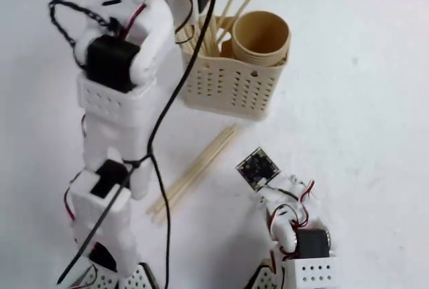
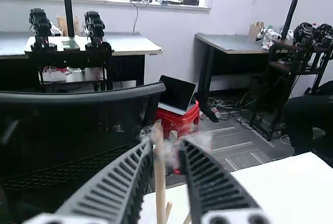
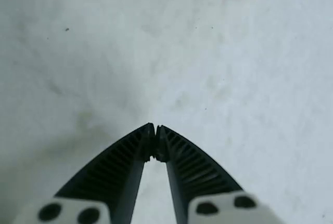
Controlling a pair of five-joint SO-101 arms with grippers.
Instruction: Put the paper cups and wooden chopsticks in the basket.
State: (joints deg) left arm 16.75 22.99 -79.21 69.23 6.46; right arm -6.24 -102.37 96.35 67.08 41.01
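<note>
Cups: the paper cups [image 1: 263,39] sit one inside the other, standing up in the right side of the basket [image 1: 228,88].

Sticks in the basket: a bunch of chopsticks [image 1: 216,31] stands in the left side, just beside the cups, with the tips poking out over the rim.

Sticks on the table: a few more chopsticks [image 1: 194,171] lie flat on the white table [image 1: 362,101], near the front of the basket but not touching it.

Left claw: the left claw [image 2: 165,146] is open just a little. One stick [image 2: 158,177] stands up between its two sides. It leans on one side and there is a gap on the other, so it looks loose and not pinched (I can't be fully sure).

Left arm: the left arm [image 1: 117,94] stretches far up the table to the basket's left corner.

Right claw: the right claw [image 3: 155,143] is closed tight with nothing in it, low over the bare table. Its arm [image 1: 295,235] is folded up near the front edge.

Step now: I think a stick is being dropped in the basket. The cups look done.

Next move: lift the left claw away without knocking the standing sticks. Then go for the flat sticks, with the claw low and its sides around one thin stick.
</note>
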